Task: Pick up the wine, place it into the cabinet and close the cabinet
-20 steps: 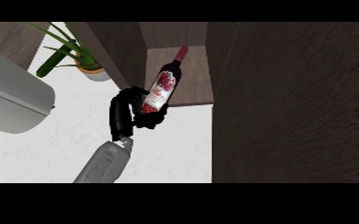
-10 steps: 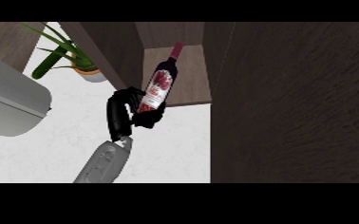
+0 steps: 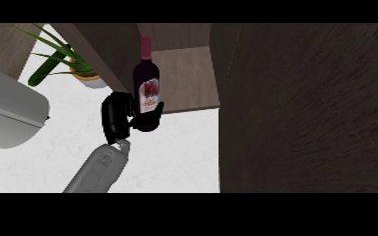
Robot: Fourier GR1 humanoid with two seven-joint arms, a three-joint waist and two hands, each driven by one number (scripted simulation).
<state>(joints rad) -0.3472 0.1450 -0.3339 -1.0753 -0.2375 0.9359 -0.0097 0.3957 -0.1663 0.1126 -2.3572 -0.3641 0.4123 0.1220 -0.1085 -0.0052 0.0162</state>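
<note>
A dark wine bottle (image 3: pixel 146 82) with a red cap and a white and red label stands nearly upright in the picture. Its neck points into the open cabinet (image 3: pixel 190 77), and its base is over the front edge of the wooden shelf. My left hand (image 3: pixel 118 116) is shut on the bottle's lower part, with fingers curled round the base from the left. The dark wooden cabinet door (image 3: pixel 295 110) stands open and fills the right side of the view. My right hand does not show.
A potted green plant (image 3: pixel 70 62) stands on the white counter (image 3: pixel 170 150) left of the cabinet. The cabinet's side wall (image 3: pixel 111 50) runs between plant and bottle. A rounded grey appliance (image 3: pixel 18 112) sits at the left edge.
The bottle has swung from a rightward tilt to nearly upright. Hand and bottle have shifted slightly left and stay at the shelf's front edge.
</note>
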